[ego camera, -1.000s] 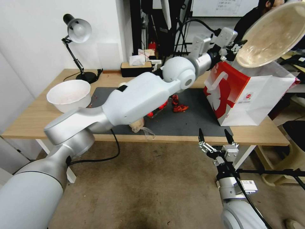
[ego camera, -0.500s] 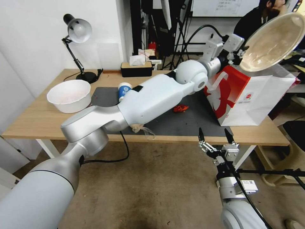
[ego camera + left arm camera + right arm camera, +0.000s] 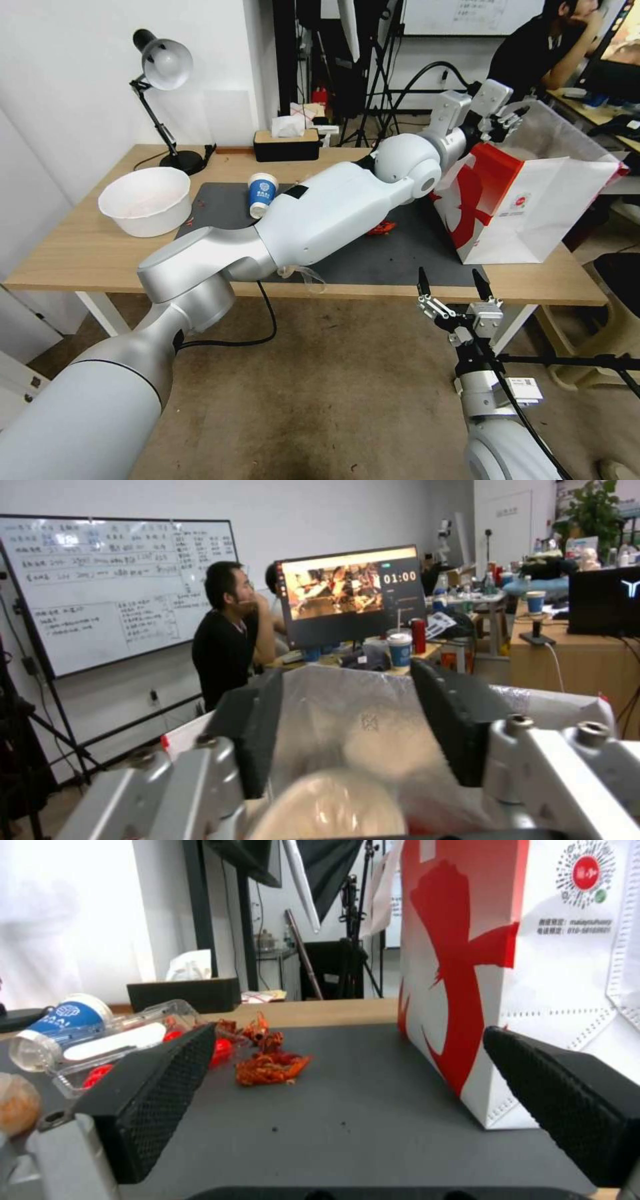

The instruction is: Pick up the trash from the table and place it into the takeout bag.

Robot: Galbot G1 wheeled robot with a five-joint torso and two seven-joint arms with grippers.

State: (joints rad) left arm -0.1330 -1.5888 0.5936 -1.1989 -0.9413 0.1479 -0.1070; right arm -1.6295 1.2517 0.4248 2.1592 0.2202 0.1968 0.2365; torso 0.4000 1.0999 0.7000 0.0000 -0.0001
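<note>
Beige shallow bowl [image 3: 327, 807]: a rounded pale rim shows in the left wrist view, low between the gripper fingers, inside the open mouth of the bag; how deep it sits cannot be told.

Large boxy red-and-white paper takeout bag [image 3: 527, 200]: upright at the right end of the dark grey mat [image 3: 400, 257], mouth open, translucent liner visible inside.

Left gripper [image 3: 510, 117]: arm stretched across the table, gripper over the bag's near top edge. Black fingers [image 3: 250, 735] spread wide, nothing clamped between them.

Blue-and-white paper cup [image 3: 261, 193]: on the mat's far left part, tipped on its side.

Clear plastic cup with white lid [image 3: 127, 1037]: lying on its side on the mat beside the paper cup, red pieces inside it.

Red crayfish shells [image 3: 270, 1067]: heaped on the mat, between the cups and the bag, apart from both.

Clear-wrapped beige ball [image 3: 17, 1102]: at the mat's near edge, mostly hidden under the left arm in the head view.

Long light-wood table [image 3: 67, 247]: carries the mat, a white deep bowl [image 3: 143, 200] at the left, a black desk lamp [image 3: 163, 87] and a black tissue box [image 3: 287, 143] at the back.

Right gripper [image 3: 453, 283]: parked in front of the table's front edge, above table height, pointing level, fingers wide apart, empty.
</note>
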